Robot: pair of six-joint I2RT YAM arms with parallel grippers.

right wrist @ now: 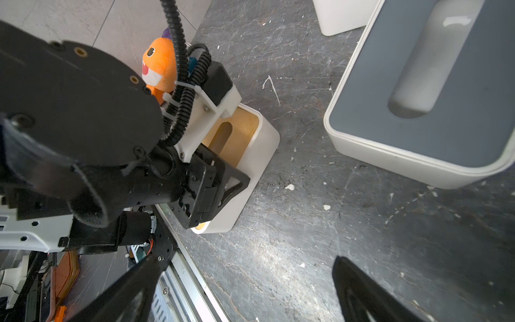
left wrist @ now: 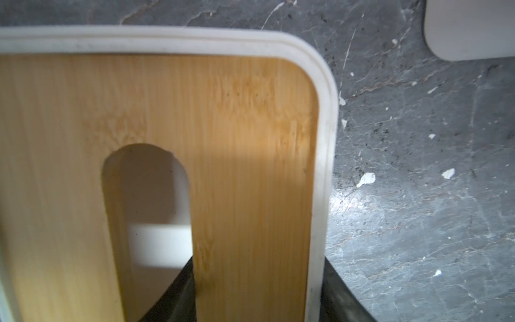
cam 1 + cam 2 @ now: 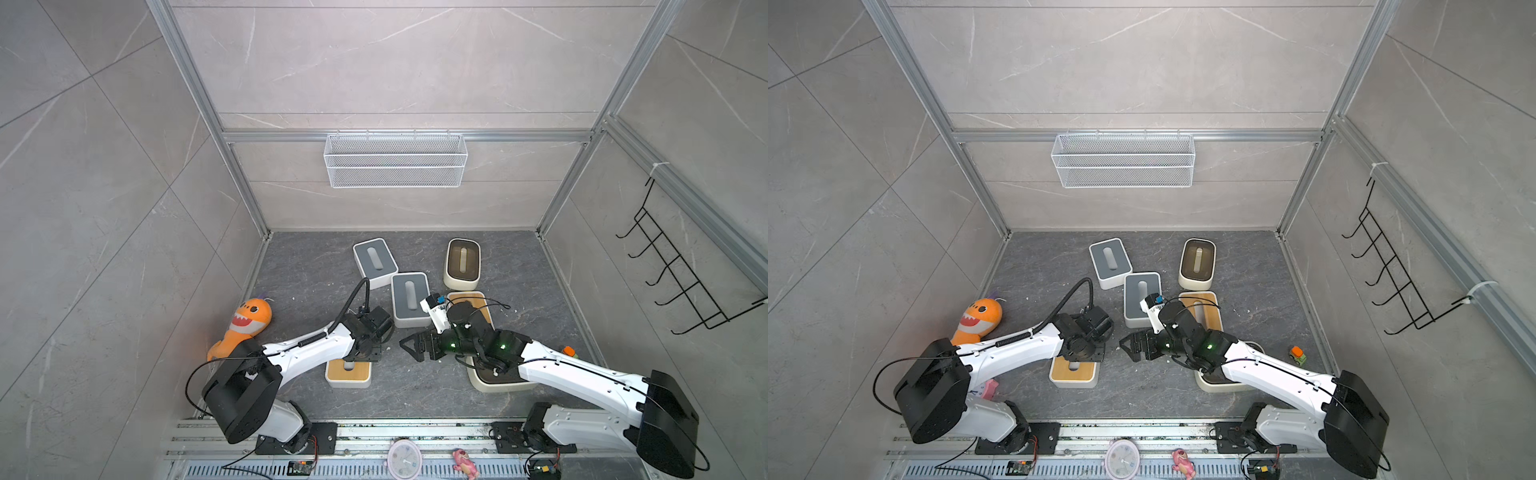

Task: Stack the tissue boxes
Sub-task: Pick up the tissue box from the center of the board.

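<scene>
Near the front left, a white tissue box with a bamboo lid (image 3: 348,372) (image 3: 1074,371) sits on the dark floor. My left gripper (image 3: 365,353) (image 2: 259,301) is shut on its long wall, with one finger down in the slot and the other outside the rim (image 2: 323,139). My right gripper (image 3: 409,345) (image 1: 242,292) hangs open over bare floor just to its right, holding nothing. Two grey-lidded boxes (image 3: 374,259) (image 3: 410,297) and a cream brown-lidded box (image 3: 462,262) stand further back. Another bamboo-lidded box (image 3: 471,300) and a cream box (image 3: 498,380) lie partly hidden under the right arm.
An orange shark plush (image 3: 245,324) lies against the left wall. A white wire basket (image 3: 395,160) hangs on the back wall and a black hook rack (image 3: 673,266) on the right wall. A small toy car (image 3: 1298,355) sits at the right.
</scene>
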